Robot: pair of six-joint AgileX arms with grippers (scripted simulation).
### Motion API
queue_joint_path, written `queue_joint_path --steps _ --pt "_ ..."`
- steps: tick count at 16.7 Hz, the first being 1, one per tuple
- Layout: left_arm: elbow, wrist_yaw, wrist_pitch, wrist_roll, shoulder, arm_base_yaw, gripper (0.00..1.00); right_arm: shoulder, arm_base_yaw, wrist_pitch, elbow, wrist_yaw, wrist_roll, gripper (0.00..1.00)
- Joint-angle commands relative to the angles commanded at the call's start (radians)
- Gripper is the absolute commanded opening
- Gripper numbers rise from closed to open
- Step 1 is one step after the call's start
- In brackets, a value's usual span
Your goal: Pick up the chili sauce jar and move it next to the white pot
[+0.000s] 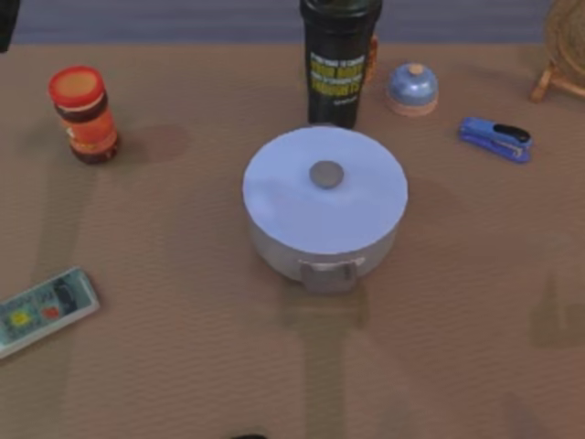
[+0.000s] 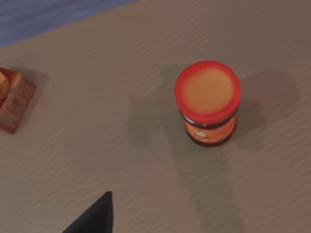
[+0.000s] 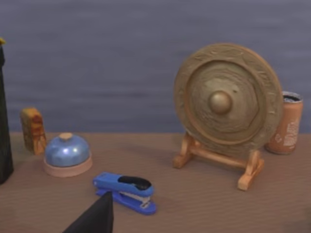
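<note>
The chili sauce jar [image 1: 84, 114] stands upright at the table's far left, with an orange-red lid, dark contents and an orange label. The left wrist view looks down on the jar [image 2: 208, 103] from above. My left gripper [image 2: 199, 229] hovers over it and apart from it, open, with one dark finger [image 2: 99, 218] in view and nothing beside it. The white pot [image 1: 324, 197] sits mid-table with its grey knob up and its handle toward the front edge. My right gripper [image 3: 138, 229] hangs open over the right side, showing one finger [image 3: 99, 216]. A bit of my left gripper shows in the top view's upper left corner.
A black tumbler [image 1: 340, 59] stands just behind the pot, with a blue bell [image 1: 411, 89] to its right. A blue stapler [image 1: 495, 139] and a wooden gong [image 3: 227, 97] with a can [image 3: 285, 124] fill the far right. A flat printed box lies front left.
</note>
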Motion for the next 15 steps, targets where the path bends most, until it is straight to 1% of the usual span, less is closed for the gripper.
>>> queue_joint_path --steps 5,9,12,15 --pt "0.517 0.023 -0.282 0.112 0.503 0.001 1.00 0.000 0.000 0.000 0.000 0.000 0.000 1.00" --pt "0.877 0.038 -0.468 0.189 0.841 0.002 1.00 0.000 0.000 0.000 0.000 0.000 0.000 1.00" --pt "1.094 0.047 -0.573 0.234 1.035 0.002 1.00 0.000 0.000 0.000 0.000 0.000 0.000 1.00" --pt "1.247 0.053 -0.641 0.265 1.166 0.002 1.00 0.000 0.000 0.000 0.000 0.000 0.000 1.00"
